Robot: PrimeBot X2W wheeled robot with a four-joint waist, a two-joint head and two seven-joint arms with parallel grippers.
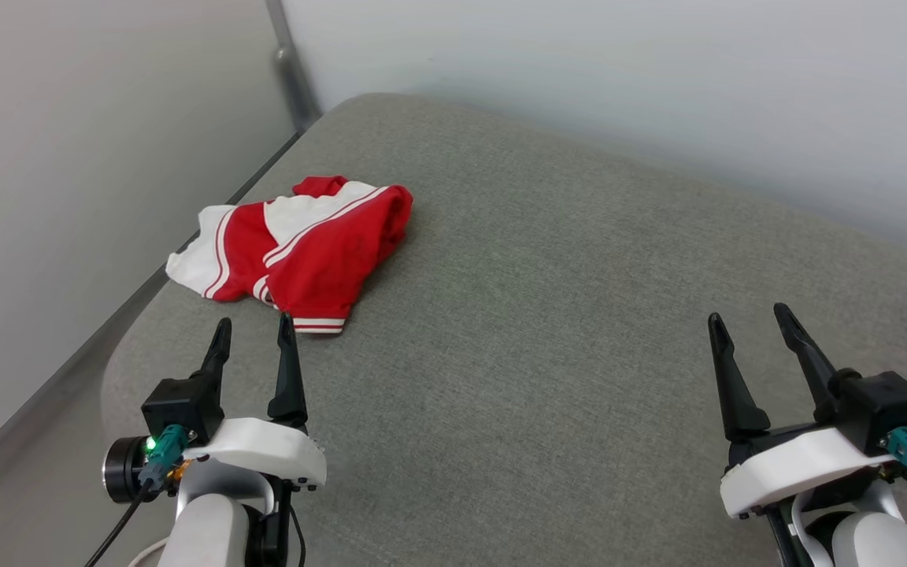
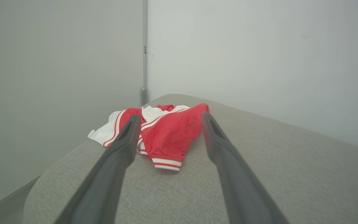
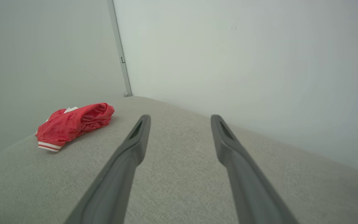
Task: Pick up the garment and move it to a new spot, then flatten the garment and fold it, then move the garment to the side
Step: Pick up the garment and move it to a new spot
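Red jersey shirt [image 1: 304, 244], thin soft fabric with white sleeves and striped trim, lies crumpled near the left edge of the grey woven cushion [image 1: 564, 331], just beyond my left gripper [image 1: 255, 320]. My right gripper [image 1: 747, 313] hangs well apart. Both stand spread wide, holding nothing. Pale walls [image 1: 658, 79] behind.

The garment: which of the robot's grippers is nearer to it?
Left. The left gripper sits just short of the garment, near its striped hem; the right gripper is far across the cushion.
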